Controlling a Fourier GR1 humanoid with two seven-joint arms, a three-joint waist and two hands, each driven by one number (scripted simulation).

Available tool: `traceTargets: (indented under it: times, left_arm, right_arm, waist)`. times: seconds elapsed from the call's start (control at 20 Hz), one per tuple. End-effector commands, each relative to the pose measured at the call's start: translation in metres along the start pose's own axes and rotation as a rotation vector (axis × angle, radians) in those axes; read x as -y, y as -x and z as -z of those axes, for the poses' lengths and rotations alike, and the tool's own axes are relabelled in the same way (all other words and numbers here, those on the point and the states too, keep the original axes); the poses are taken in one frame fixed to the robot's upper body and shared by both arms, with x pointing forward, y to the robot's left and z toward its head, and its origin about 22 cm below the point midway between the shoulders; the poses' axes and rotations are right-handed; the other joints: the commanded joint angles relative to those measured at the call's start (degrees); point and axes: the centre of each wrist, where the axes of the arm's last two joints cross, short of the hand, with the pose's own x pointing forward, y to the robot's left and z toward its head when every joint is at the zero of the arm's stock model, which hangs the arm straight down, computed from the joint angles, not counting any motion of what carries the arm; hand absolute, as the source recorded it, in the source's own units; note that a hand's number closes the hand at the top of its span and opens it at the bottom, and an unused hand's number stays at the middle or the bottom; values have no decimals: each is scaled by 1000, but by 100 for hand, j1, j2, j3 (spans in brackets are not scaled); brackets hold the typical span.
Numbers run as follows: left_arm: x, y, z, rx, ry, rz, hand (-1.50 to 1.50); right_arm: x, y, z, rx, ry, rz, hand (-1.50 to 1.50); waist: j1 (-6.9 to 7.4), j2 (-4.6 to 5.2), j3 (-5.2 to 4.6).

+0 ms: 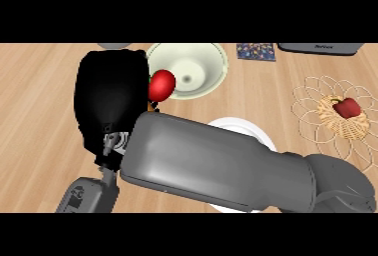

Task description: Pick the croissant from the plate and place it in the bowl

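My right forearm (221, 165) crosses the view from the lower right and covers most of the white plate (244, 125). Its black hand (111, 95) is raised at the left, back towards me, just left of the cream bowl (188, 67). A thin orange-brown sliver, the croissant (153, 106), peeks out at the hand's right edge. A red rounded object (162, 85) is held in the hand, by the bowl's rim. My left forearm (85, 195) shows at the lower left, and its hand is lost against the black shape above it.
A wire basket (328, 122) at the right holds a red pepper (347, 107). A patterned card (256, 52) and a dark appliance (319, 48) lie at the back edge. Bare wooden counter (37, 110) spreads on the left.
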Motion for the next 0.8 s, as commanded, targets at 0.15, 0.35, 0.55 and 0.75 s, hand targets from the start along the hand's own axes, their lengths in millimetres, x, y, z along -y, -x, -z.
traceTargets:
  times: [0.15, 0.35, 0.55, 0.75]
  left_arm:
    - [-13, 1, -7, 6, -24, -3, 0]
    - [-9, -14, -2, 9, -32, 2, 0]
    - [-3, -7, -14, 13, 0, 9, 0]
    - [-10, -10, -15, 31, -12, 8, 0]
  right_arm:
    - [20, -13, 22, -234, 59, 71, 150]
    - [27, -11, 45, -256, 111, 72, 150]
    - [16, 4, 63, -299, 115, 121, 150]
    - [-7, 34, 90, -305, 135, 131, 150]
  waist:
    - [-96, 43, 2]
    - [-116, 56, 8]
    - [-39, 70, 8]
    - [-123, 119, 13]
